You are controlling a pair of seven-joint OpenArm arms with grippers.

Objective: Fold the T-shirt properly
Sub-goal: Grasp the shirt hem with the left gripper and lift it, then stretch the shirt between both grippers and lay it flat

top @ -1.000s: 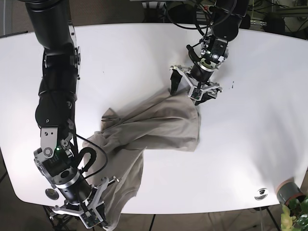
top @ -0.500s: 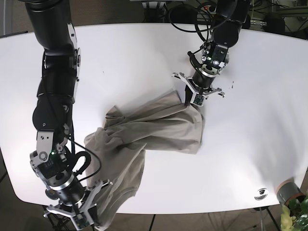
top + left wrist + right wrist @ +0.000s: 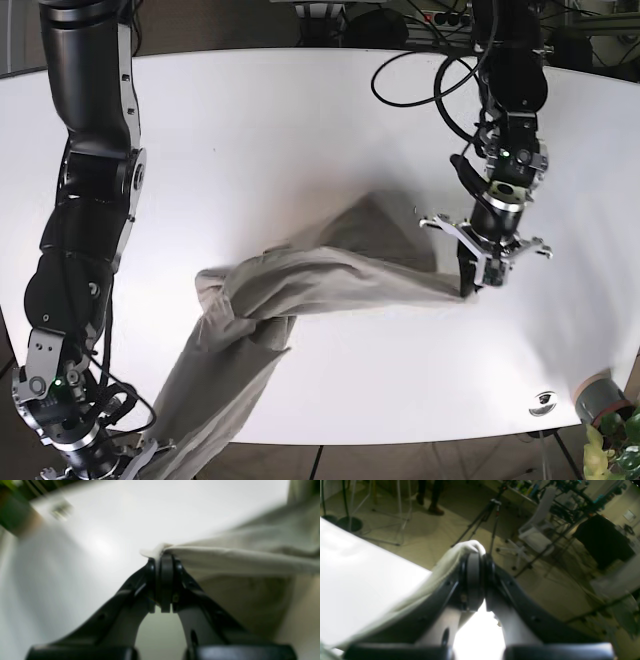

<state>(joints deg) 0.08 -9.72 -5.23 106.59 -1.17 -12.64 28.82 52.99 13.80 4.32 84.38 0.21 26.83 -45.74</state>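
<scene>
— T-shirt (image 3: 300, 290): which fingers have it?
— Both pairs. The left gripper (image 3: 163, 562) is clenched on a beige corner of it, with the jaws pressed together and cloth bunched over the tips. The right gripper (image 3: 476, 562) is clamped the same way on a pale fold that drapes over its left finger (image 3: 470, 580).
— And beyond the fingers?
— From the left grip the fabric runs taut across the white table (image 3: 300, 120) toward the near-left edge. There it trails past the table's rim up to the right gripper, which is held off the table over the floor.
</scene>
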